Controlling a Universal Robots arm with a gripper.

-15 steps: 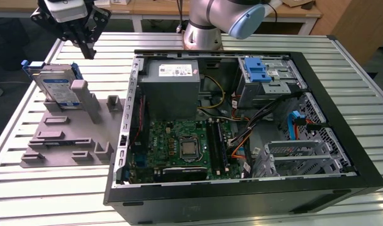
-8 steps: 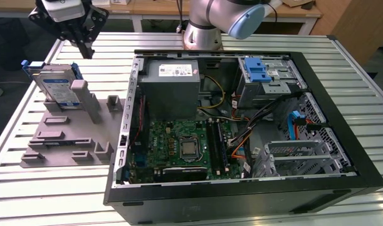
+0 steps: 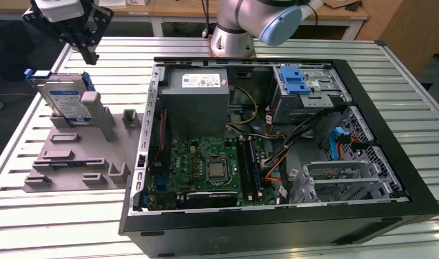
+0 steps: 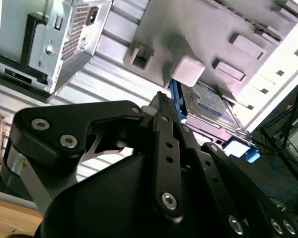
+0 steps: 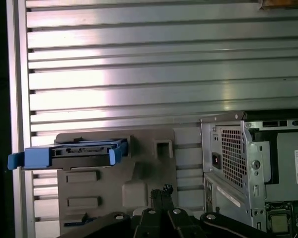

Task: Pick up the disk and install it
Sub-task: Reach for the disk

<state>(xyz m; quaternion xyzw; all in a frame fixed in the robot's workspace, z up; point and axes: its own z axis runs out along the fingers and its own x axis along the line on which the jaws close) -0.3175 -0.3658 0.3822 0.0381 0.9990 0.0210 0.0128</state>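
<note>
The disk (image 3: 67, 101) stands on edge in a grey holder (image 3: 68, 162) at the exterior view's left, its white-and-blue label facing out and its blue carrier around it. Both wrist views catch it too, the first showing the disk (image 5: 82, 151) edge-on and the second showing the disk (image 4: 211, 106) by its labelled face. My gripper (image 3: 89, 57) hangs in the air above and just behind the disk, apart from it. Its fingers meet at the tips, shut on nothing. The same gripper (image 5: 162, 190) points down towards the holder in the first wrist view.
An open computer case (image 3: 392, 135) lies on the slatted metal table (image 3: 32, 226) at the exterior view's right. Inside it are a grey power supply (image 3: 198, 91), a motherboard (image 3: 212, 167) and a drive cage with a blue latch (image 3: 299, 81). The arm's base (image 3: 230, 38) stands behind the case.
</note>
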